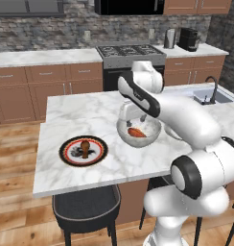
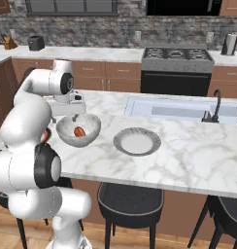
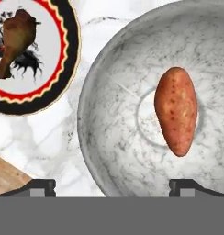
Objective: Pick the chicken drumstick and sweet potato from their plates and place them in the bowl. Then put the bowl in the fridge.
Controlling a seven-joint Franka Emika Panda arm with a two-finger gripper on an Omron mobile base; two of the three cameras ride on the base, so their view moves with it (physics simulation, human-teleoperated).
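Tool (image 3: 112, 187) released w/ fingers wide, hovered over bowl (image 1: 152, 134), sweet potato (image 3: 176, 110) lay inside, drumstick (image 1: 84, 146) on red-rimmed plate (image 1: 66, 156) to left, worktop (image 1: 85, 115).

The arm (image 1: 143, 98) hides the bowl's (image 1: 155, 132) far rim.

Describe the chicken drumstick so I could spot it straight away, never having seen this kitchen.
Find the white marble island in front of the stove. Near its front edge lies a round plate with a red-orange rim, beside the big speckled bowl. The brown, club-shaped chicken drumstick lies on that plate; the bowl's item is orange-red.
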